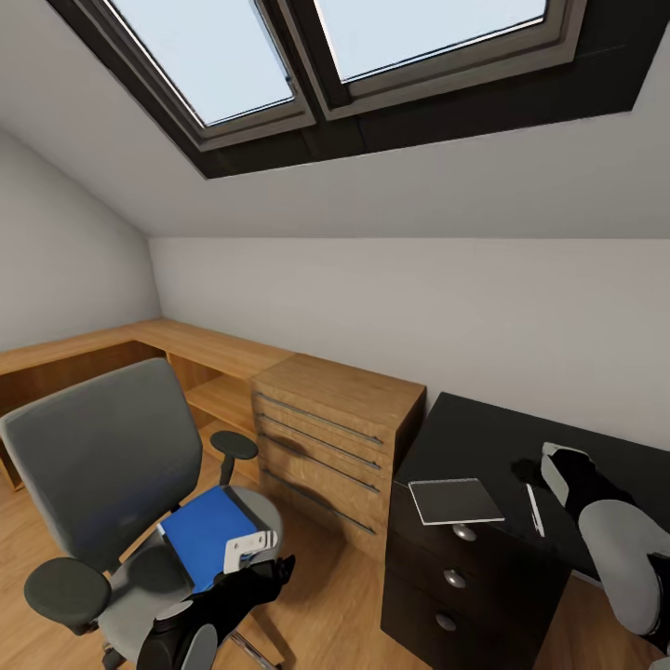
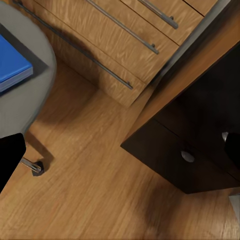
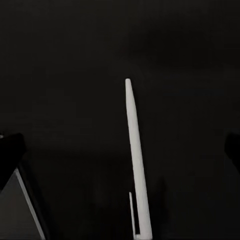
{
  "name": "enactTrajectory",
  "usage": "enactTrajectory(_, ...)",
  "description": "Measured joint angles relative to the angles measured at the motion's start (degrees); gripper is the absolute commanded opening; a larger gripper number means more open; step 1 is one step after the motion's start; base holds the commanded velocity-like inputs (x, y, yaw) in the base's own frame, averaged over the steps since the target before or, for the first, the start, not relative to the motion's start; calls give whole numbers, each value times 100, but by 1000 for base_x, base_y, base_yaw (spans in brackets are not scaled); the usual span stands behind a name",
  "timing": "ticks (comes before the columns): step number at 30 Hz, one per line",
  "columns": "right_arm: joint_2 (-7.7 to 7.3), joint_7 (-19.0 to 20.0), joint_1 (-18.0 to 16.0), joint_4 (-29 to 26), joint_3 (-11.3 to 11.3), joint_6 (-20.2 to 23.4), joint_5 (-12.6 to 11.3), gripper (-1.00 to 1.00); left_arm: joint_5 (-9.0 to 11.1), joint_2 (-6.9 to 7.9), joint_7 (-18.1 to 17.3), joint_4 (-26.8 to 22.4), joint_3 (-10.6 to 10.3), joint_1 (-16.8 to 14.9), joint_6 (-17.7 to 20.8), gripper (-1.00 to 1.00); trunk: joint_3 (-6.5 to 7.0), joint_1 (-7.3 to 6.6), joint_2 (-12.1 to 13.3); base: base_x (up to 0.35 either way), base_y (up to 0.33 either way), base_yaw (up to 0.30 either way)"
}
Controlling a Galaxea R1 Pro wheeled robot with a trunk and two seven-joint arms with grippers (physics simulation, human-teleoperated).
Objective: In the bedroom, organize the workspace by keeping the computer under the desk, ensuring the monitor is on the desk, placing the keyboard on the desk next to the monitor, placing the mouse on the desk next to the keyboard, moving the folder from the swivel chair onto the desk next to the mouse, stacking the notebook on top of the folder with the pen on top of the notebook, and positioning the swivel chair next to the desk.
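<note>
The grey swivel chair (image 1: 102, 465) stands at the left with the blue folder (image 1: 209, 532) lying on its seat. My left gripper (image 1: 263, 558) hovers by the seat's front edge, just right of the folder (image 2: 12, 65); in the left wrist view its fingertips (image 2: 10, 160) stand wide apart, open and empty. On the black desk (image 1: 465, 437) lie the small grey notebook (image 1: 456, 501) and, to its right, the white pen (image 1: 535, 510). My right gripper (image 1: 556, 462) hangs over the desk just beyond the pen (image 3: 136, 160), open (image 3: 120, 147), with the notebook's corner (image 3: 20, 210) beside it.
A light-wood drawer unit (image 1: 326, 437) stands between chair and desk, joined to a low wooden shelf (image 1: 195, 349) along the wall. The desk's black drawers (image 1: 456, 577) with round knobs face me. Wood floor (image 2: 95, 200) lies between the chair's base and the drawers. Skylights (image 1: 326, 56) are overhead.
</note>
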Motion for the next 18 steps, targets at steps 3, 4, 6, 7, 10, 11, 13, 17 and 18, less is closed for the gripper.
enactTrajectory(3, 273, -10, 7, -47, 14, 32, 41, 100, -5, 0, 0, 59, 1, 1, 0, 100, 0, 0, 0, 0, 0, 258)
enactTrajectory(4, 279, -11, 7, -48, 15, 33, 46, 100, -5, 0, 0, 67, 2, 1, -1, 100, 0, 0, 0, 0, 0, 274)
enactTrajectory(6, 287, -11, 7, -54, 18, 32, 48, 100, -6, 0, 0, 83, 2, 1, -4, 100, 0, 0, 0, 0, 0, 277)
enactTrajectory(7, 297, -11, 9, -90, 19, 32, 48, 100, -7, 0, 0, 92, 2, 1, -7, 100, 0, 0, 0, 0, 0, 279)
enactTrajectory(10, 390, -13, 23, -352, 16, 31, 51, 100, -8, 0, 0, 101, 2, 1, -9, 100, 0, 0, 0, 0, 0, 279)
enactTrajectory(11, 410, -14, 27, -404, 15, 31, 54, 100, -8, 0, 0, 102, 2, 1, -9, 100, 0, 0, 0, 0, 0, 279)
enactTrajectory(13, 457, -19, 47, -545, 14, 32, 59, 100, -8, 0, 0, 105, 2, 1, -9, 100, 0, 0, 0, 0, 0, 279)
enactTrajectory(17, 511, -22, 88, -684, 15, 37, 62, 100, -8, 0, 0, 107, 2, 1, -9, 100, 0, 0, 0, 0, 0, 258)
enactTrajectory(18, 519, -21, 94, -703, 16, 38, 63, 100, -8, 0, 0, 108, 1, 1, -9, 100, -1, 0, 0, 0, 0, 171)
